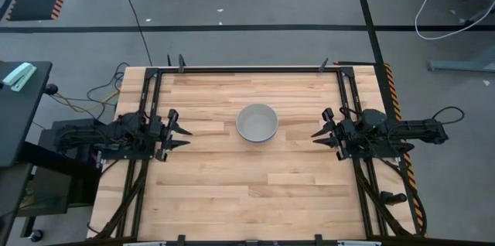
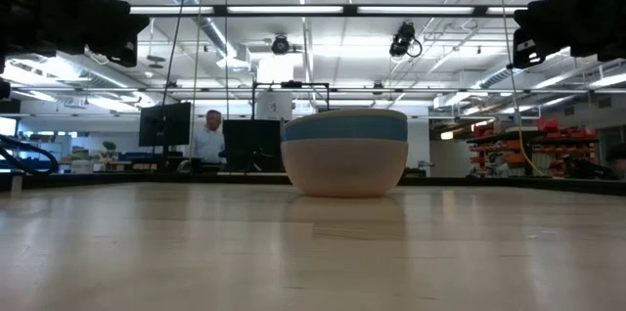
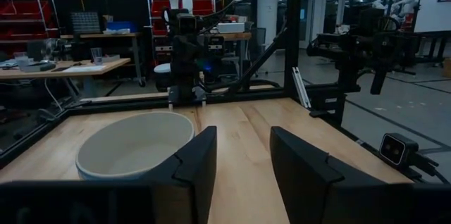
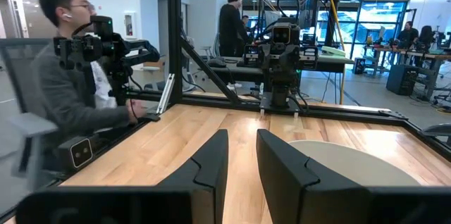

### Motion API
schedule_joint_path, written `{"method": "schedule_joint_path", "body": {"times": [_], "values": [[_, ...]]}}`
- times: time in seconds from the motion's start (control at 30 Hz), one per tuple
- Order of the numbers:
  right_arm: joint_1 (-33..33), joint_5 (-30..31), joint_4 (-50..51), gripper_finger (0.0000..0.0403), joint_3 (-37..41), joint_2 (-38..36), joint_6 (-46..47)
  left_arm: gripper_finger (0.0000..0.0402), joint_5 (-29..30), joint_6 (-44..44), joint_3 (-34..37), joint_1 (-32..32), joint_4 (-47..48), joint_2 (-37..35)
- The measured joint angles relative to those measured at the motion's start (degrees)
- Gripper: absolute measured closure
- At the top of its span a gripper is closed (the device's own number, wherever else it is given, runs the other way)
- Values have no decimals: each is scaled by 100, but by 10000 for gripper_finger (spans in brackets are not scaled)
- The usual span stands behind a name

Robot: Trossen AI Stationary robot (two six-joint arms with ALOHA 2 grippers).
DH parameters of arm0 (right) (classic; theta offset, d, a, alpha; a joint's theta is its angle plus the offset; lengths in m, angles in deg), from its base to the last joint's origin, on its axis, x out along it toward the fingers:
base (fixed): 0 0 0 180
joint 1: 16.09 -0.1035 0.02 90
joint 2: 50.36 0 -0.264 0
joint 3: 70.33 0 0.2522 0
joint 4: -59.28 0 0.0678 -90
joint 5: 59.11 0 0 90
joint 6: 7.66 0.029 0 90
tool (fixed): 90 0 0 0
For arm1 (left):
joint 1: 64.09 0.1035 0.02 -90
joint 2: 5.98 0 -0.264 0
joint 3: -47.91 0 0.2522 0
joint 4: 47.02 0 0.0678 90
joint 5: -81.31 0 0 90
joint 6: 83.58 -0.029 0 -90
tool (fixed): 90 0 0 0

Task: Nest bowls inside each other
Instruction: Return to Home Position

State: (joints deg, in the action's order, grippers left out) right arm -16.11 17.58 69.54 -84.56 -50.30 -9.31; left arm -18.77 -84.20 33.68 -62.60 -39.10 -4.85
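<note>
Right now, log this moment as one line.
bowls: nested, table centre | left tool: open, empty, left side | right tool: open, empty, right side

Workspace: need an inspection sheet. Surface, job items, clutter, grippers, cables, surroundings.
Surface: wooden table, bare planks apart from the bowls.
Job's things: one nested stack at the table's centre. The grey-white bowl is innermost, the blue bowl shows as a band below its rim, and the salmon-pink bowl is outermost, on the wood.
Clutter: nothing seen.
Grippers: left gripper at the left side, open and empty. Right gripper at the right side, open and empty. Both are apart from the stack.
Cables: white cable and black cable on the floor beyond the table.
Surroundings: seated person beside the frame; workshop benches and shelving behind.
</note>
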Motion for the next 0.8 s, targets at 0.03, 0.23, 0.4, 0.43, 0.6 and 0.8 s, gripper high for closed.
{"method": "schedule_joint_path", "body": {"times": [0.03,0.23,0.4,0.43,0.6,0.8], "values": [[0,-1,0,319,0,1,0,260,0,0,0,2,0,0],[0,-1,0,319,0,-1,0,251,0,0,0,1,0,0],[0,-1,0,319,0,0,0,255,0,0,0,2,0,0],[-1,-1,0,319,0,-1,0,256,0,0,0,1,0,0],[1,1,0,319,0,1,0,262,2,0,0,1,0,0],[-1,-1,0,319,0,-1,0,254,1,0,0,-1,0,0]]}}
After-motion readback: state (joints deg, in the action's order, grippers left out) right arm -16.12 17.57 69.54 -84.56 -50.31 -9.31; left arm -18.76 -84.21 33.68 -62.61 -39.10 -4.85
